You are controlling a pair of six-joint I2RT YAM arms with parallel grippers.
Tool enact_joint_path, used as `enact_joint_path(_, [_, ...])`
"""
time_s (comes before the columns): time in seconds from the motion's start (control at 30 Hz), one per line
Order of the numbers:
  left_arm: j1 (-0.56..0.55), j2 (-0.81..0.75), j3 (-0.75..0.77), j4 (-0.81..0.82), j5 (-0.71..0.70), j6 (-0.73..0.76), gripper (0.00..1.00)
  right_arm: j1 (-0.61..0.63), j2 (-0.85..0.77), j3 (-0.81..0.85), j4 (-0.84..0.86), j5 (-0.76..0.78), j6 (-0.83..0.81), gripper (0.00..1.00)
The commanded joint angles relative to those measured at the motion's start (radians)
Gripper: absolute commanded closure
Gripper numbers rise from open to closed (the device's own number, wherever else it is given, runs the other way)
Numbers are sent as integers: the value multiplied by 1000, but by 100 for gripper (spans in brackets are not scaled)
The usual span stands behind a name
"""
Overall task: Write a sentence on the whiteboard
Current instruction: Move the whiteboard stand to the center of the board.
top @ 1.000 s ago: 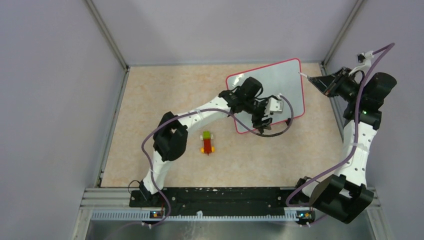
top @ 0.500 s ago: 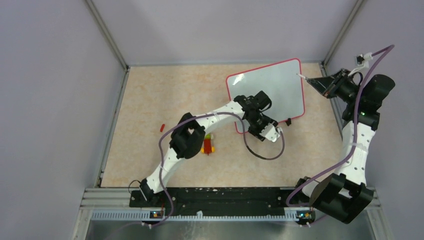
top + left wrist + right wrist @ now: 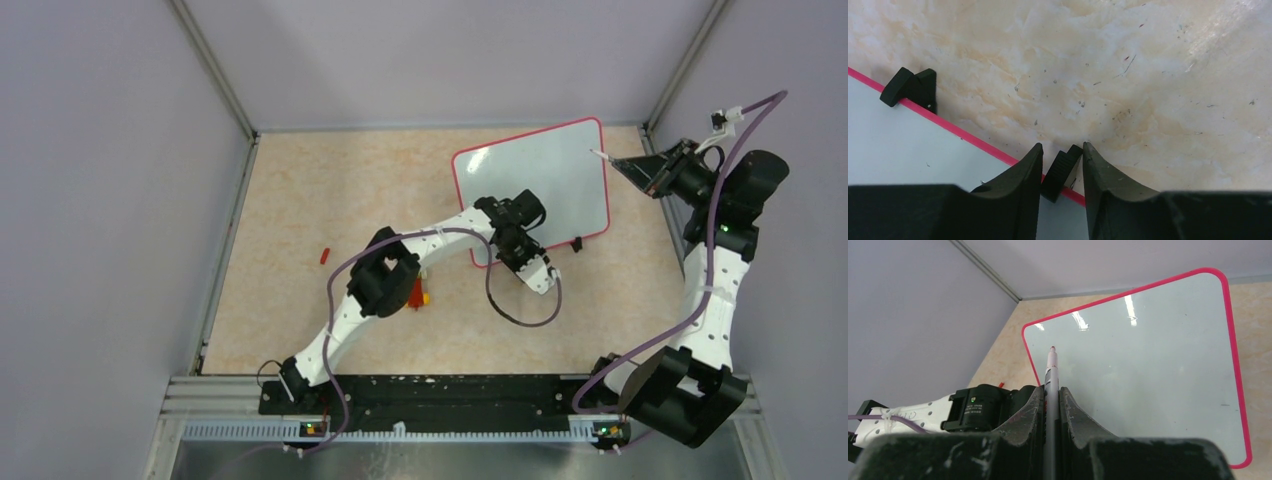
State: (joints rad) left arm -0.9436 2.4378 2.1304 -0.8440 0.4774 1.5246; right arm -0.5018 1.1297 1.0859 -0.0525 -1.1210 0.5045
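The whiteboard (image 3: 545, 180), glossy white with a red-pink rim, lies flat at the back right of the table. My left gripper (image 3: 535, 265) is low at its near edge. In the left wrist view its fingers (image 3: 1023, 170) stand on either side of a black clip foot (image 3: 1063, 170) on the rim and are closing on it. The second clip foot (image 3: 910, 90) sits further along the rim. Over the board's right edge, my right gripper (image 3: 645, 170) is shut on a marker (image 3: 1051, 375). The marker tip points over the whiteboard (image 3: 1148, 370), above its surface.
A small red cap (image 3: 323, 255) lies on the table at the left. A stack of coloured toy blocks (image 3: 418, 292) sits mid-table, partly under the left arm's elbow. Grey walls enclose the table on three sides.
My left arm swung from above the whiteboard down to its near edge and is closing round a clip foot. The red cap came into view. The right arm barely moved.
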Motion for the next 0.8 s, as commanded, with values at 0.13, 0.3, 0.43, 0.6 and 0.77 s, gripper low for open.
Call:
enact_joint_path(0.13, [-10, -10, 30, -90, -60, 73, 75, -11, -24, -18, 76, -28, 10, 100])
enact_joint_path(0.3, [-40, -23, 29, -149, -68, 72, 79, -12, -25, -20, 77, -32, 9, 100])
enact_joint_path(0.43, [-59, -37, 29, -196, -74, 67, 80, -11, -27, -22, 77, -40, 9, 100])
enact_joint_path(0.6, [-80, -50, 30, -240, -102, 79, 88, -12, -29, -26, 83, -41, 12, 100])
enact_joint_path(0.77, [-109, -44, 53, -331, -142, 77, 97, -12, -33, -29, 84, -44, 12, 100])
